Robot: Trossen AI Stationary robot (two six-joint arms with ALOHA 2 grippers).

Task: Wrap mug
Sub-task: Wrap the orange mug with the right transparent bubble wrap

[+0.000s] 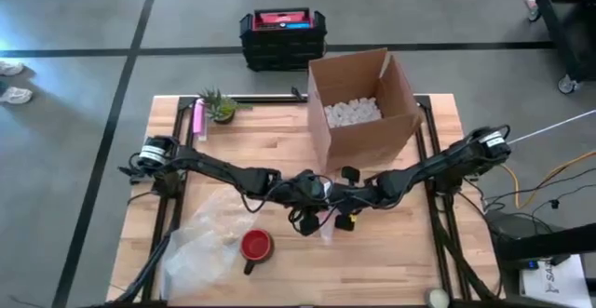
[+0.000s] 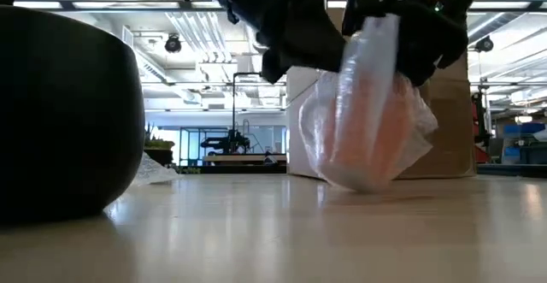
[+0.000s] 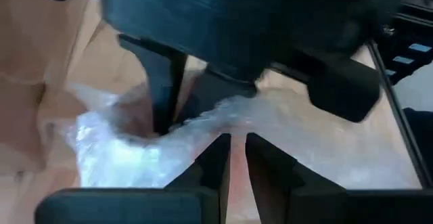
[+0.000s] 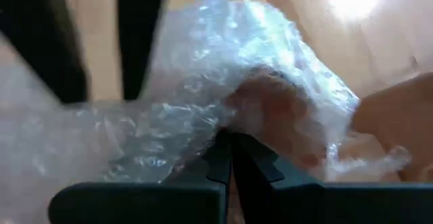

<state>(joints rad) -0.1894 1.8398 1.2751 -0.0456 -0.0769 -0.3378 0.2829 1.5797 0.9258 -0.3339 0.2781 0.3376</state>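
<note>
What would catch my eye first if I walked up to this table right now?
Probably the two dark arms meeting at the table's middle, the right gripper pinching a bubble-wrapped bundle with something reddish inside, held just above the wood. Next, a bare red mug standing near the front edge beside loose bubble wrap, and the open cardboard box of white packing peanuts behind.

This is a lab or workshop floor in a large open industrial hall. The butcher-block table stands on bare grey concrete marked with dark lines. Beyond the table's far edge sits a black stacked toolbox; cables trail off the table's right side. Behind it, exposed ceiling ducts and strip lights run above glass partitions.
</note>
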